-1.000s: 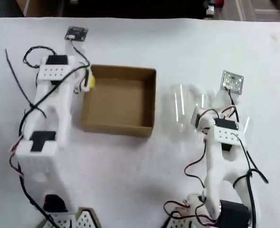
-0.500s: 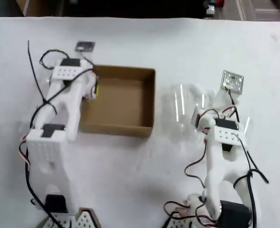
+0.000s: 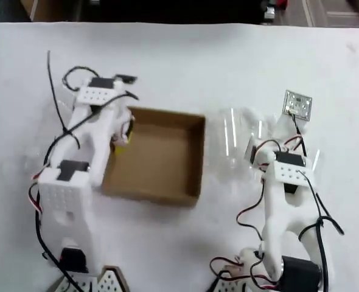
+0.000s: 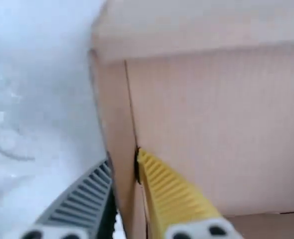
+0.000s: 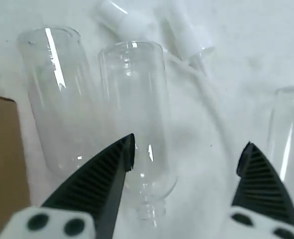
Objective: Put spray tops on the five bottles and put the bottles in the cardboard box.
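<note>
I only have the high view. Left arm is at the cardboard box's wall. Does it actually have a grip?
Observer: Yes. In the left wrist view the left gripper is shut on the cardboard box, with one finger on each face of a wall, near a corner.
Operator: Right gripper open or shut?
Observer: Open. The right gripper has its fingers spread wide above a clear bottle lying on its side.
Operator: Top on that bottle?
Observer: No, its neck is bare. Two white spray tops lie loose beyond it.
</note>
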Controlling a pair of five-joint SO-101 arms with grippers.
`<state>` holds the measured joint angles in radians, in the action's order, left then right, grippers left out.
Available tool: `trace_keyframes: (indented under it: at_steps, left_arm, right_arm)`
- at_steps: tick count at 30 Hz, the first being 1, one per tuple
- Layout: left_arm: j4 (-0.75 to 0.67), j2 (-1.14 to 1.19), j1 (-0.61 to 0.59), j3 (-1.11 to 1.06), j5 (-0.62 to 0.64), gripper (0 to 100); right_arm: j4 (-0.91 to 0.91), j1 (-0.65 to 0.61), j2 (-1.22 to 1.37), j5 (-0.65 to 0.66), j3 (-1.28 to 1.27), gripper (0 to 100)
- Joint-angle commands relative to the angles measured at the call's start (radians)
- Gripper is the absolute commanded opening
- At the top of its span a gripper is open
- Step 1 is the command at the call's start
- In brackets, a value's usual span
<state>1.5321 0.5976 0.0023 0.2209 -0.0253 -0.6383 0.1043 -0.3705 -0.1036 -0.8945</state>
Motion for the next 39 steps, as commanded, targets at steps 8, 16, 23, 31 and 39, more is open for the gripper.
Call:
trace_keyframes:
  at_steps: [8, 16, 23, 31, 39]
  left_arm:
    - [-0.163, -0.412, -0.010, -0.397, 0.124, 2]
    - [-0.213, -0.499, -0.045, -0.519, 0.132, 2]
    - [-0.198, -0.496, -0.041, -0.526, 0.132, 2]
    - [-0.120, -0.504, -0.041, -0.516, 0.132, 22]
    - [-0.069, -0.506, -0.050, -0.445, 0.132, 22]
  right_arm:
    - [0.015, 0.002, -0.010, 0.011, 0.002, 29.1]
    - [0.015, 0.002, -0.007, 0.011, 0.002, 29.1]
    - [0.015, 0.002, -0.004, 0.011, 0.002, 29.1]
    - [0.015, 0.001, -0.002, 0.011, 0.002, 29.1]
    - [0.015, 0.001, -0.004, 0.011, 0.002, 29.1]
